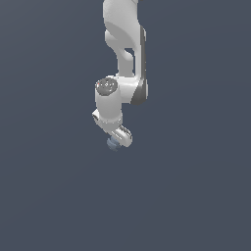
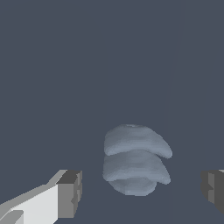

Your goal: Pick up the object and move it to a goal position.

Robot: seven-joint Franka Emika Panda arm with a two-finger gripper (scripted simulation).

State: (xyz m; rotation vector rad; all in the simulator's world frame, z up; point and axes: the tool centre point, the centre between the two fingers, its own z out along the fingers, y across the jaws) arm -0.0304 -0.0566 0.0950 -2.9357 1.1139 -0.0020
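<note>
Object (image 2: 135, 162) is a small blue-grey lump of stacked rounded folds with darker grooves between them. It lies on the dark desk (image 1: 196, 196), between the wide-apart fingers (image 2: 70, 192) of the hand (image 2: 142, 192), which grips nothing; neither finger touches it.

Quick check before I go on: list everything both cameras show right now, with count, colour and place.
object: one, blue-grey with faint darker stripes, a roundish lump lying on the surface between the two fingers in the wrist view, touching neither; in the exterior view it peeks out just below the tool.
surface: one, plain dark slate grey, fills the background of both views.
arm: one, white with dark joint trim, coming down from the top of the exterior view.
tool: one, white with grey fingers, open, straddling the object.
</note>
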